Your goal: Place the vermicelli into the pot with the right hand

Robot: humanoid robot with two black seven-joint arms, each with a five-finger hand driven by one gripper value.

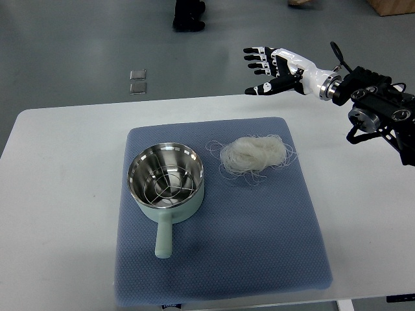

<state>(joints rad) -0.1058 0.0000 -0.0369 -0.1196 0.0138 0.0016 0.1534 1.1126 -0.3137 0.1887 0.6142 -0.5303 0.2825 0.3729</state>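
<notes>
A pale white bundle of vermicelli [253, 155] lies on the blue mat [259, 240], just right of the pot. The pot [166, 176] is mint green with a steel inside and a wire rack in it; its handle points toward the near edge. My right hand [264, 67] hangs in the air above the table's far edge, up and to the right of the vermicelli, fingers spread and holding nothing. Its arm comes in from the right edge. My left arm does not show.
The mat lies on a white table [58, 194]. Beyond the far edge is grey floor with two small square plates [138, 81] and a person's dark shoes [189, 16] at the top.
</notes>
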